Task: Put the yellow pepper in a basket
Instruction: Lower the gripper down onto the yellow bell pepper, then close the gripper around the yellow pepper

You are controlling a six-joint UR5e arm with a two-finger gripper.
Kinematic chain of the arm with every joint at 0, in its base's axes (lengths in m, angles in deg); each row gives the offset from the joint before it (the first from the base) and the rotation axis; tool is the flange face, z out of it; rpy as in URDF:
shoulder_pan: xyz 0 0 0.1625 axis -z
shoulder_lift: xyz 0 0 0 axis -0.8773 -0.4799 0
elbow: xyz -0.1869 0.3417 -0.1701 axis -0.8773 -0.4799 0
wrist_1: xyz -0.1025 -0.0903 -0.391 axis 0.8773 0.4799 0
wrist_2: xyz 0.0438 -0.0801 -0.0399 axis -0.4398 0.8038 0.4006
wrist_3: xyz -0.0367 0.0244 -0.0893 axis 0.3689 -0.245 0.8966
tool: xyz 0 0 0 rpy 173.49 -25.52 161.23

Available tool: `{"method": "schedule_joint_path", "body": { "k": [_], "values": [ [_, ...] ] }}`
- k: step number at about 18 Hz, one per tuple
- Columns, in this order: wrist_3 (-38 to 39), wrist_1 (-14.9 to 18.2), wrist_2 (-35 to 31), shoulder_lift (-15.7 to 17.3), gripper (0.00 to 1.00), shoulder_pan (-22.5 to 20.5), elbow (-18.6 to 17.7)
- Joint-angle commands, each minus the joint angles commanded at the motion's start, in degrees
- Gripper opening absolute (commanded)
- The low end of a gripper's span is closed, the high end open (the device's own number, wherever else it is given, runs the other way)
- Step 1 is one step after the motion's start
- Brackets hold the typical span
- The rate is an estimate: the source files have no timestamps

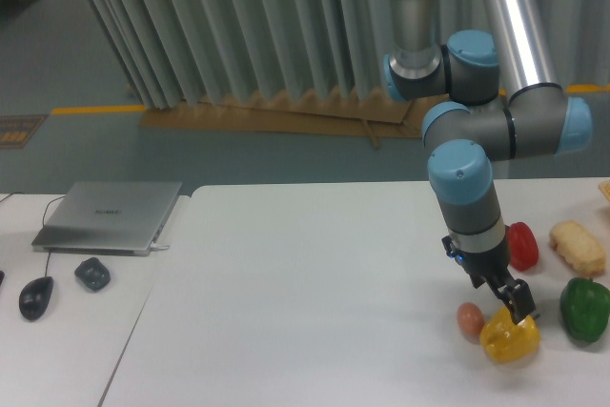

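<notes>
The yellow pepper (510, 341) lies on the white table (315, 293) near the front right. It is glossy and lumpy. My gripper (516, 309) hangs tilted from the arm, and its dark fingers hang well above the pepper. The fingers are small and dark against the pepper, but they are open, not closed on it. No basket shows clearly; only a small tan sliver (604, 190) sits at the right edge.
A red pepper (521, 245) stands just behind the gripper. A green pepper (583, 309) and a pale bread-like piece (578, 247) lie to the right. A small brownish egg-shaped thing (470, 321) touches the yellow pepper's left side. A laptop (110, 216), a mouse (35, 297) and a dark lump (91, 274) lie on the left table.
</notes>
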State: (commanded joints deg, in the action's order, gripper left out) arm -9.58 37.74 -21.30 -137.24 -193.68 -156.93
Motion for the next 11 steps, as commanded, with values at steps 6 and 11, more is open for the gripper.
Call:
{"method": "schedule_joint_path", "body": {
  "k": [6, 11],
  "values": [
    [1.0, -0.3, 0.4, -0.4, 1.00, -1.9, 0.7],
    [1.5, -1.6, 0.4, -1.9, 1.00, -1.9, 0.9]
  ]
}}
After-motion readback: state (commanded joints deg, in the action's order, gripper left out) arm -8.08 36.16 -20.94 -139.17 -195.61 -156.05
